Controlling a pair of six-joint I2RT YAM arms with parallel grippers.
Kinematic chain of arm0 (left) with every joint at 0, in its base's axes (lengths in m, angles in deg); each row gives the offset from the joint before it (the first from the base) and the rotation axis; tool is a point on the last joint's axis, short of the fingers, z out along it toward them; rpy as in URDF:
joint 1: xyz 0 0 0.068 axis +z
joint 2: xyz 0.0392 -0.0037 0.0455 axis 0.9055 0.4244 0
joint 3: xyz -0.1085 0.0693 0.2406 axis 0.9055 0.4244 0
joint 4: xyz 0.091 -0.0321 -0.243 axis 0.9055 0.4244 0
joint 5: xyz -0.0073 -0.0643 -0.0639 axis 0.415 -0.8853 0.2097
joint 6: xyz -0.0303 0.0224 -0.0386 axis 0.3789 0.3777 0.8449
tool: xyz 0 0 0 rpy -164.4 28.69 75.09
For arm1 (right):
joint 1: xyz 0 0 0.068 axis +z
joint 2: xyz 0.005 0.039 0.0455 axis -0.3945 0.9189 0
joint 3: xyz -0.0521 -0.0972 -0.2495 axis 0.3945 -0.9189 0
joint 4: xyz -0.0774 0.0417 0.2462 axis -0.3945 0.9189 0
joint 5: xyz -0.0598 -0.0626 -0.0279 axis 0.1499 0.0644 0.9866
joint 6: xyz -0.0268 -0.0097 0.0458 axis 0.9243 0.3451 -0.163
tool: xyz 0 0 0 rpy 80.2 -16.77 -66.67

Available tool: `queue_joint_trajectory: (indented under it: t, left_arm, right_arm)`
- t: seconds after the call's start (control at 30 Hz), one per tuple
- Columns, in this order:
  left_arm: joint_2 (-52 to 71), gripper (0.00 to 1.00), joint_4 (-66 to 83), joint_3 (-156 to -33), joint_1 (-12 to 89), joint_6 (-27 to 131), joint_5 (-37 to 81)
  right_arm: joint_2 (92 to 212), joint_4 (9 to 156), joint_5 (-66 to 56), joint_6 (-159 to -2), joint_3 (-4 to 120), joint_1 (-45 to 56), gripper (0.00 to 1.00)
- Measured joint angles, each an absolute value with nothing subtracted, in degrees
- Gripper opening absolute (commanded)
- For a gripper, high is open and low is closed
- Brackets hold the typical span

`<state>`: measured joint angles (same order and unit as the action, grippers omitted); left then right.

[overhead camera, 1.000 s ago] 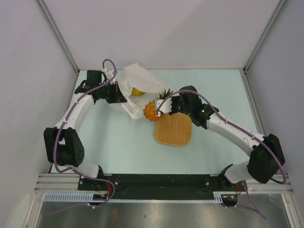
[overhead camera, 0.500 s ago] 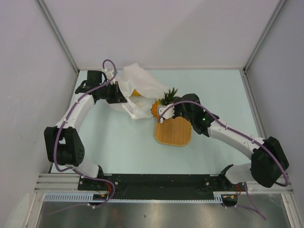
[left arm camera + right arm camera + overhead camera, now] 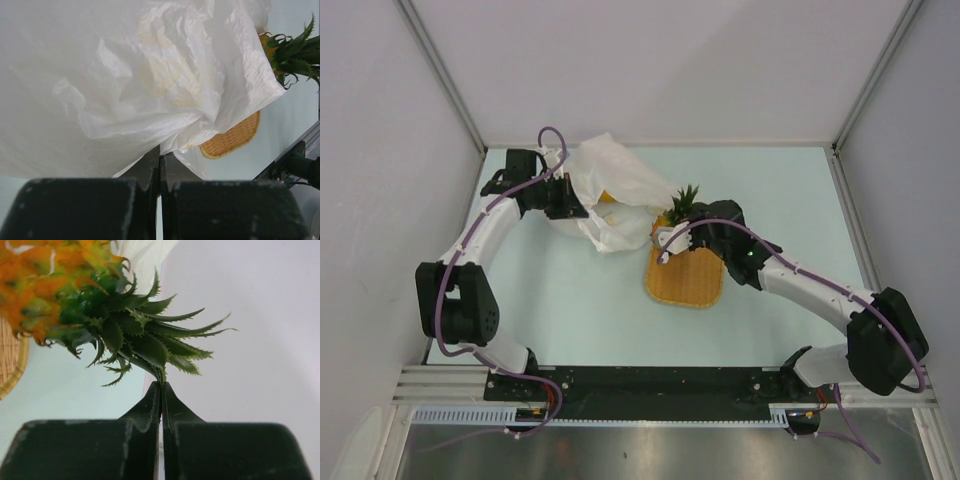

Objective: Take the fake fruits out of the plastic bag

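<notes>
The white plastic bag (image 3: 610,190) lies crumpled at the back left and fills the left wrist view (image 3: 125,75). My left gripper (image 3: 582,208) is shut on its lower edge (image 3: 160,159). A yellow fruit (image 3: 606,197) shows at the bag's mouth and as a yellowish patch (image 3: 165,75) through the plastic. My right gripper (image 3: 682,215) is shut on a leaf of the pineapple's green crown (image 3: 161,384). The pineapple (image 3: 667,216) hangs outside the bag above the tray's far edge, its orange body (image 3: 45,270) at upper left. Other fruits are hidden.
A flat orange woven tray (image 3: 687,275) lies mid-table, right of the bag; its rim shows in both wrist views (image 3: 232,137) (image 3: 10,365). White walls with metal posts enclose the pale green table (image 3: 770,200).
My right gripper has carried the pineapple slightly right, away from the bag's mouth to the tray's far edge, turning its crown toward the back. The left gripper stayed put.
</notes>
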<state>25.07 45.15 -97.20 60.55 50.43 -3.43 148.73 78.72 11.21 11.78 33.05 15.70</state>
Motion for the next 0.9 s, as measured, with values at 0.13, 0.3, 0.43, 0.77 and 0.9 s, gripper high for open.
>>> queue_joint_trajectory:
  t: [0.13,0.3,0.43,0.77,0.9]
  left_arm:
    - [25.2,0.00,45.2,-97.2,60.5,50.5,-3.4]
    - [25.2,0.01,45.2,-97.2,60.5,50.8,-3.4]
    - [25.2,0.00,45.2,-97.2,60.5,50.8,-3.4]
    - [25.2,0.01,45.2,-97.2,60.5,50.9,-3.4]
    - [25.2,0.00,45.1,-97.2,60.5,51.1,-3.4]
  right_arm:
    - [147.4,79.7,10.8,13.2,32.2,15.4,0.00]
    - [147.5,80.1,10.4,15.6,31.1,15.6,0.00]
    - [147.6,80.1,10.2,17.0,31.0,15.7,0.00]
    - [147.6,80.4,9.5,19.9,31.0,17.2,0.02]
    - [146.2,82.4,8.7,21.5,30.7,17.7,0.06]
